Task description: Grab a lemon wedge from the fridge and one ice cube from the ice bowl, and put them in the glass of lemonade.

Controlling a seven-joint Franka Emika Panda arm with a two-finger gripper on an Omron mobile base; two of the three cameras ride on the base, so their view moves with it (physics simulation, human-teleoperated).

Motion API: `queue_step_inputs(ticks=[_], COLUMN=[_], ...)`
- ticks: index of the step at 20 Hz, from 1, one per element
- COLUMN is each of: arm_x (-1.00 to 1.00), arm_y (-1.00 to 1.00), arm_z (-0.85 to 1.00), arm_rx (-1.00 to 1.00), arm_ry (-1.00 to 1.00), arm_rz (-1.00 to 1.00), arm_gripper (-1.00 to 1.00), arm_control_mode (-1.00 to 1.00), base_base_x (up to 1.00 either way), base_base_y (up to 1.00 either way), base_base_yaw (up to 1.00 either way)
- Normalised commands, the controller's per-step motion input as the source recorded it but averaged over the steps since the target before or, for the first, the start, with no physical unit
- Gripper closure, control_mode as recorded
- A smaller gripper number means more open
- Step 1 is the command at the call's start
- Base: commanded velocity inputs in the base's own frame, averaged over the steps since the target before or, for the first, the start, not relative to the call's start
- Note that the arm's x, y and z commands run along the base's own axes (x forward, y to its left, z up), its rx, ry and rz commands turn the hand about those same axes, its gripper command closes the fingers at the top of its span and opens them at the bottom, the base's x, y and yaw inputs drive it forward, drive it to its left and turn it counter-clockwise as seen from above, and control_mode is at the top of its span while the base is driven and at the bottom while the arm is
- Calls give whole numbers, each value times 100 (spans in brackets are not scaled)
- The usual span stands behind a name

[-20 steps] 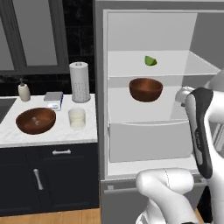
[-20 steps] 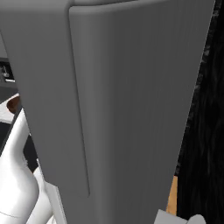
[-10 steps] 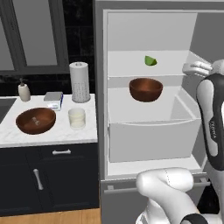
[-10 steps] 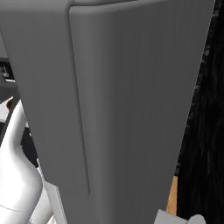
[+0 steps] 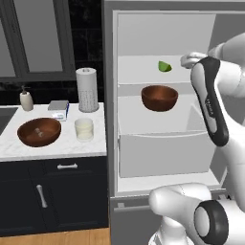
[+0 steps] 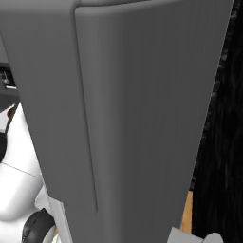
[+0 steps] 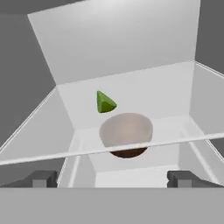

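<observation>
The fridge (image 5: 109, 95) stands open, white shelves showing. The lemon wedge (image 5: 164, 66) lies on its upper shelf, small and green-yellow. My gripper (image 5: 188, 60) hovers at that shelf's height, just right of the wedge. In the hand view the wedge (image 7: 105, 103) lies ahead and slightly left, and my gripper (image 7: 113, 179) is open with its tips wide apart and nothing between them. On the counter to the left sit the ice bowl (image 5: 39, 132), with whitish cubes inside, and the glass of lemonade (image 5: 83, 129) beside it.
A second brown bowl (image 5: 159, 97) sits on the middle fridge shelf, below the wedge, seen through the glass shelf (image 7: 109, 151) in the hand view. A paper-towel roll (image 5: 87, 89) and a soap bottle (image 5: 26, 99) stand at the counter's back. The grey fridge door (image 6: 133, 118) blocks the right base view.
My arm has lifted the hand from the middle shelf's height to the upper shelf and swung it left toward the wedge. Nothing else has moved.
</observation>
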Motion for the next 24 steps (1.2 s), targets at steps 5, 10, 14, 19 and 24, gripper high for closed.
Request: queue_step_inputs(ticks=[5,10,14,19,24], arm_x=[53,90,93,81,54], arm_y=[5,4,5,3,0], arm_z=[-38,-37,-8,-1,-14], arm_rx=[-16,-2,0,0,0], arm_ry=[5,5,6,5,4], arm_rz=[3,3,3,2,0], arm_gripper=[-100,-100,-100,-100,-100], arm_control_mode=[-100,-100,-100,-100,-100], base_base_x=[0,0,0,0,0], base_base_y=[0,0,0,0,0], base_base_yaw=[0,0,0,0,0])
